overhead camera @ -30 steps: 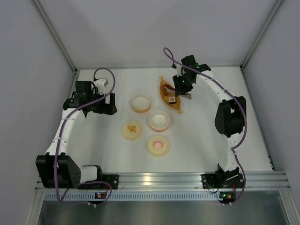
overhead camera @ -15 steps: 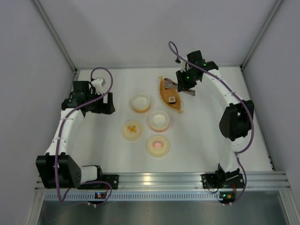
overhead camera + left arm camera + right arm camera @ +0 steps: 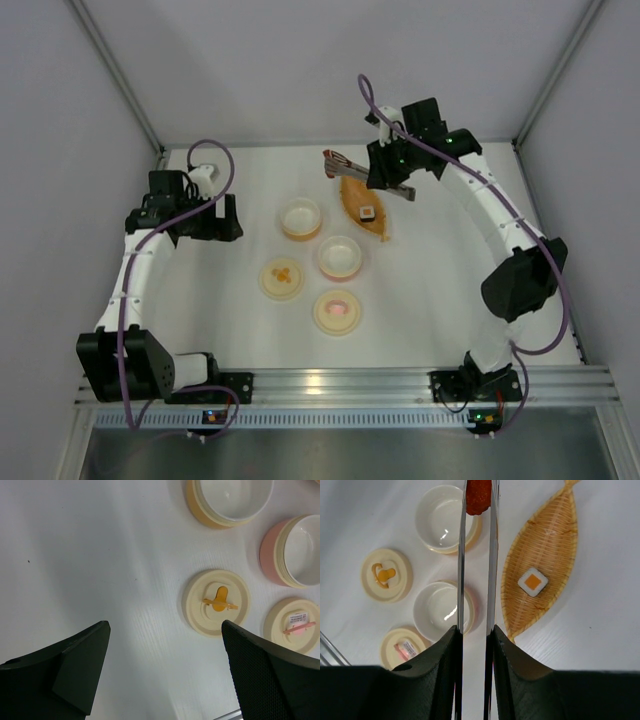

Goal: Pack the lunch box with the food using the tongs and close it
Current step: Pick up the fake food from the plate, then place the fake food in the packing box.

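Observation:
My right gripper (image 3: 388,170) (image 3: 475,630) is shut on the slim silver tongs (image 3: 352,166) (image 3: 492,555). The tong tips pinch the reddish-orange food lump (image 3: 330,157) (image 3: 478,495), held in the air above the far end of the boat dish. The white sushi roll (image 3: 369,212) (image 3: 533,581) lies in the orange boat-shaped dish (image 3: 378,226) (image 3: 555,525). The lunch box is apart as an orange-sided bowl (image 3: 300,218) (image 3: 447,519) and a pink-sided bowl (image 3: 340,256) (image 3: 442,611), each with nothing inside. My left gripper (image 3: 218,216) (image 3: 165,627) hangs open over bare table, left of the bowls.
Two cream lids lie in front of the bowls, one with an orange handle (image 3: 282,278) (image 3: 216,602) and one with a pink handle (image 3: 337,311) (image 3: 292,625). Grey walls close in the table at the back and on both sides.
My right arm has lifted the tongs off the boat dish with the reddish-orange lump in their tips and swung them back and to the left. The left gripper drifted slightly left.

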Action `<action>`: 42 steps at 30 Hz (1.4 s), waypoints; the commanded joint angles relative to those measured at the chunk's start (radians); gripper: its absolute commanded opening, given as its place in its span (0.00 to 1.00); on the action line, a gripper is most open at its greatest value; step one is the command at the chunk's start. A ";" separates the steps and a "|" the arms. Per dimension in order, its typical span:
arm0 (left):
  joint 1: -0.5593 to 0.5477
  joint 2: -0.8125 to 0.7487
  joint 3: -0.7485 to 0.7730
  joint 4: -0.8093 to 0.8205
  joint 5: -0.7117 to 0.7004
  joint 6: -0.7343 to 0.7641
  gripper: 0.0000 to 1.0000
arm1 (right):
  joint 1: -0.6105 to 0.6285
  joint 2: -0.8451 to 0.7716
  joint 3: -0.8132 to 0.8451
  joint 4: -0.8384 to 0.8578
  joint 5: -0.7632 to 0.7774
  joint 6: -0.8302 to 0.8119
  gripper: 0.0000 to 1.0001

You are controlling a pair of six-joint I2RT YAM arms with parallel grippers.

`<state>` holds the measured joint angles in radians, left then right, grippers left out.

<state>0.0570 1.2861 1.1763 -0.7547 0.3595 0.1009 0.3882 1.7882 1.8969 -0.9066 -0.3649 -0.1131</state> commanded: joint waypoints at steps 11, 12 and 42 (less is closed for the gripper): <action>0.021 0.012 0.033 -0.011 0.033 -0.006 0.98 | 0.199 0.065 -0.007 0.049 0.032 -0.062 0.00; 0.026 0.010 0.031 -0.012 0.038 -0.006 0.98 | 0.205 0.071 -0.016 0.052 0.030 -0.060 0.00; 0.070 0.039 0.014 -0.005 0.099 0.016 0.98 | 0.232 0.212 0.027 0.089 0.043 -0.062 0.27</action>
<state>0.1184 1.3289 1.1763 -0.7670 0.4305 0.1005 0.5953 1.9972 1.8645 -0.8974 -0.3073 -0.1661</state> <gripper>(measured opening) 0.983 0.291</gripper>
